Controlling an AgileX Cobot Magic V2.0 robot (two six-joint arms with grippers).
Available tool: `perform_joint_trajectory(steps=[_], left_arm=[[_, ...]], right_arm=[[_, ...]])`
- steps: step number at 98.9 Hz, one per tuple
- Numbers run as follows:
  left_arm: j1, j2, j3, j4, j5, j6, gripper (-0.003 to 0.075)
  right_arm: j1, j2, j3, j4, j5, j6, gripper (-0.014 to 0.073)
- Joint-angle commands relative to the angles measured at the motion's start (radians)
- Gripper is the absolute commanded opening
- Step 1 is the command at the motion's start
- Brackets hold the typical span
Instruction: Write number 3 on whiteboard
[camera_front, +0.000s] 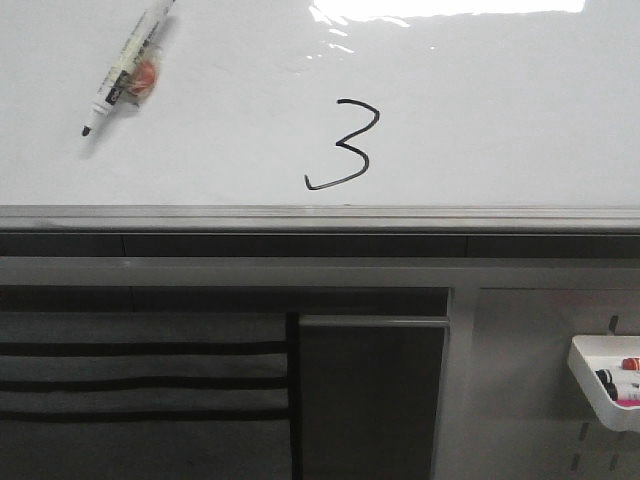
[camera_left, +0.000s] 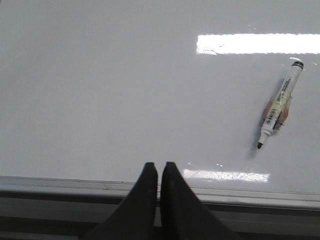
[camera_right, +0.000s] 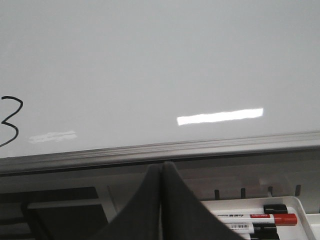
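Both black grippers are sitting with their fingers pressed together and holding nothing: the left gripper (camera_left: 159, 170) is pointing over the grey metal lower rail (camera_front: 320, 214) of the large glossy white whiteboard (camera_front: 500, 110), and the right gripper (camera_right: 161, 170) is hanging near a white plastic tray (camera_right: 300, 210) of red and black markers (camera_right: 260, 220). Low on the board, just above the rail, a thin black hand-drawn number 3 (camera_front: 345, 147) with a long hooked tail is showing. Well apart from it, up and to the left, a white uncapped marker pen (camera_front: 125, 70) is sticking to the board, tip pointing down-left.
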Motion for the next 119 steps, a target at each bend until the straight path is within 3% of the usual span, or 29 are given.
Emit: perform_joint_trajectory(steps=[1,11,96,119], left_arm=[[0.004,-0.032,0.002,0.002,-0.073,-0.008,-0.0018],[0.004,-0.032,0.002,0.002,-0.073,-0.008,-0.0018],[0.004,-0.030,0.002,0.004,-0.075,-0.008,-0.0018],[0.004,-0.030,0.002,0.084,-0.077,-0.008,-0.0018]], right_arm=[[-0.021,-0.012,0.045,0.000,-0.203,-0.003,-0.0074],[-0.030,-0.039,0.099,0.000,-0.267,-0.003,-0.0074],[-0.030,-0.061,0.097,0.000,-0.235,-0.003,-0.0074],[-0.030,-0.061,0.097,0.000,-0.235,-0.003,-0.0074]])
